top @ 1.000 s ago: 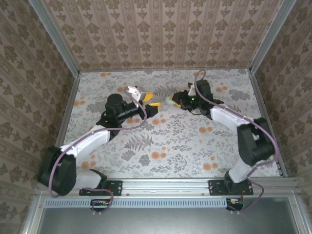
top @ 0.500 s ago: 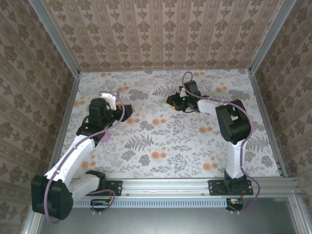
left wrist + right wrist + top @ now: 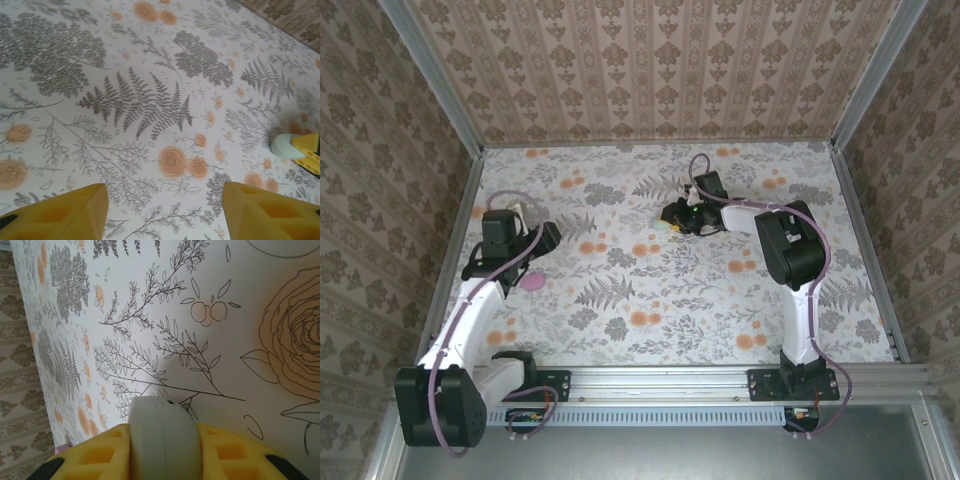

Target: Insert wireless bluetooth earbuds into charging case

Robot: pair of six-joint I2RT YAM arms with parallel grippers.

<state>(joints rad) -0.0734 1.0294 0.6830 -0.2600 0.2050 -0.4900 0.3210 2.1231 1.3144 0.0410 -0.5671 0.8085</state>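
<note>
Fingers of the right gripper — clamped on the pale charging case, low over the floral table, far centre; left gripper fingers apart, empty. Recommended — hold case steady and level for loading.

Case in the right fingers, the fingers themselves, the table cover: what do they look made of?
Charging case: looks like smooth matte plastic, pale grey, with a moulded seam line.
Fingers: yellow, probably moulded or printed plastic, with recessed pockets.
Table cover: flat floral-printed sheet, paper or vinyl; cannot tell which.
</note>
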